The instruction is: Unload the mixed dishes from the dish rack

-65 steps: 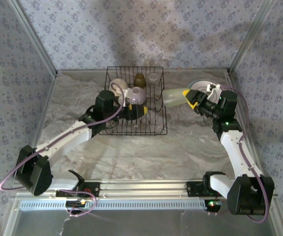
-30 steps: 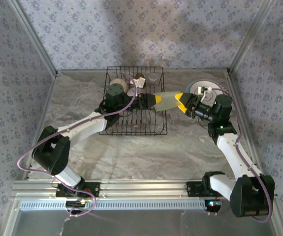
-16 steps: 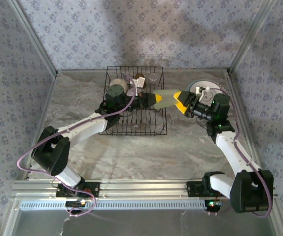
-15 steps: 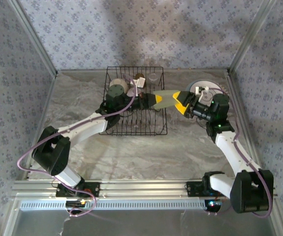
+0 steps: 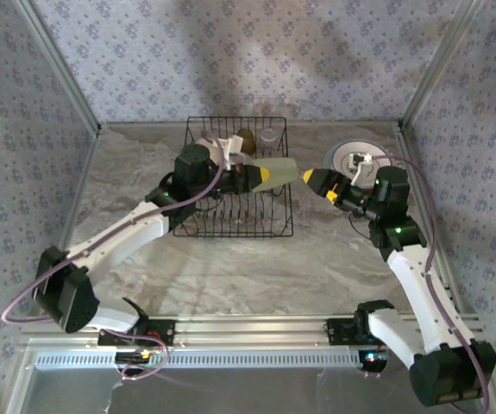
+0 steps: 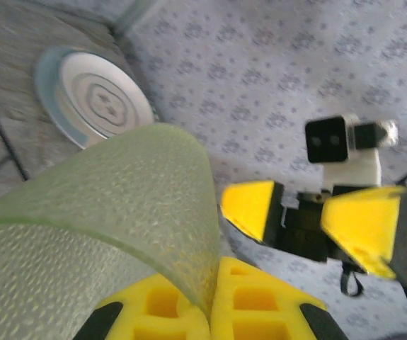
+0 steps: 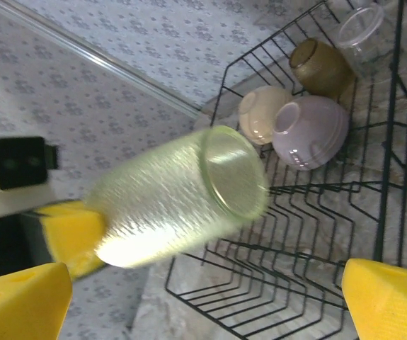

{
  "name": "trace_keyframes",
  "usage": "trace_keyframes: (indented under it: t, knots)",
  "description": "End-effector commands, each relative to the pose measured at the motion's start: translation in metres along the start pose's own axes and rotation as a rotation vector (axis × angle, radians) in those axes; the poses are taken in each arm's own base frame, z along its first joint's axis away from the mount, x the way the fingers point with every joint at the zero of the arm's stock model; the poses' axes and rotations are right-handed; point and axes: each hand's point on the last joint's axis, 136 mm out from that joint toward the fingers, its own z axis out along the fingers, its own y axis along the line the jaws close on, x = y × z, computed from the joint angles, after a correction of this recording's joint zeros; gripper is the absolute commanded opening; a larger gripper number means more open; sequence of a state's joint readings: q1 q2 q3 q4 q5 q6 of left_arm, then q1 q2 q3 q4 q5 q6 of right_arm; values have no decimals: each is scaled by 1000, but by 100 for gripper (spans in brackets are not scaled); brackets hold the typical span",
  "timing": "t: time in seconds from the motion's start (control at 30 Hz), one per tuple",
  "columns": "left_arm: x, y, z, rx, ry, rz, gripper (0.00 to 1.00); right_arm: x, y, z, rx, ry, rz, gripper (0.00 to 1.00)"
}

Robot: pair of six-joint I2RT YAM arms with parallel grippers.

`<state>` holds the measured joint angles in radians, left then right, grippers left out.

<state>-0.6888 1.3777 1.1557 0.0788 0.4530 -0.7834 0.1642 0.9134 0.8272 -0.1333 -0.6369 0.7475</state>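
The left claw (image 5: 261, 177) was clamped on a green glass (image 5: 279, 168) over the rack (image 5: 230, 226). The right claw (image 5: 313, 178) gaped empty just beyond it. 2 stacked plates lay on the counter (image 5: 230, 267) behind the right claw. Behind the left claw, a cream bowl (image 7: 260, 113), lilac bowl (image 7: 309, 131), cup (image 7: 320, 67) and clear glass (image 7: 359, 28) sat racked, probably next.

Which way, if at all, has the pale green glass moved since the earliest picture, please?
Yes. The pale green glass has shifted left: once right of the dish rack, now overlapping its right edge.

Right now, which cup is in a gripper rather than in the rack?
The pale green textured glass, held sideways by the left gripper; the olive-brown cup and clear cup sit in the dish rack.
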Motion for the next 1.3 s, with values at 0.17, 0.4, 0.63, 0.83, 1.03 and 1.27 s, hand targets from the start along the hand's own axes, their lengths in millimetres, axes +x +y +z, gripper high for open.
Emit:
trace_keyframes:
  t: [0.17, 0.4, 0.63, 0.83, 1.03, 1.27]
  knots:
    - [-65, 44, -105, -669, -133, 210, 0, 27, -16, 9, 201, 75, -177, 100]
    - [-98, 126, -184, -1162, -109, 173, 0, 50, -12, 23, 312, 155, -354, 100]
    - [-123, 192, -226, -1386, 48, 106, 0, 72, -7, 31, 350, 236, -466, 100]
    - [-117, 254, -229, -1397, 244, -18, 0, 86, -7, 31, 379, 287, -519, 100]
    - [-98, 311, -221, -1369, 346, -133, 0, 91, -8, 30, 409, 310, -564, 100]
    - [-94, 350, -214, -1348, 400, -197, 0, 107, -12, 36, 408, 358, -569, 100]
